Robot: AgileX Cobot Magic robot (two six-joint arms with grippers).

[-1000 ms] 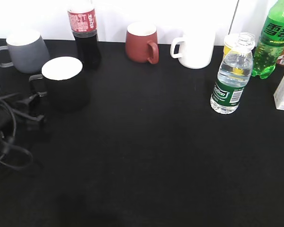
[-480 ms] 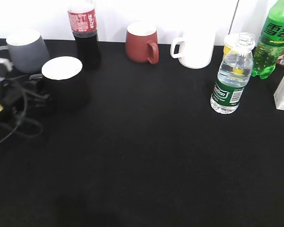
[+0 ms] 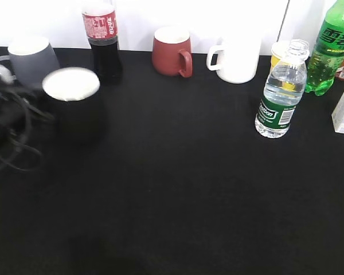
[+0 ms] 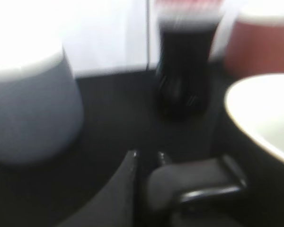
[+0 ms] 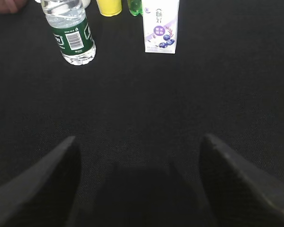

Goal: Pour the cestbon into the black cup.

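Two risks: your left pincer [image 4: 146, 189] grips the cup [image 3: 73, 103] handle [image 4: 194, 182]; a jerk tips it. Right pincer [image 5: 137, 184] gapes, bottle [image 3: 281, 97] unheld.

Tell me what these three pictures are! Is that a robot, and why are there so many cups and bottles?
Yes, it is a robot with two arms, and each arm ends in a gripper, a kind of pinching hand. One picture is taken from in front, looking down at a black table. The other two come from small cameras on the robot's wrists.

On the table stand a black cup, a grey mug, a dark red mug, a white mug, a cola bottle, a small water bottle, a green soda bottle and a little carton.

The left gripper is right at the black cup's handle, and though the picture is blurry, it is squeezing it. The right gripper is open and holds nothing.
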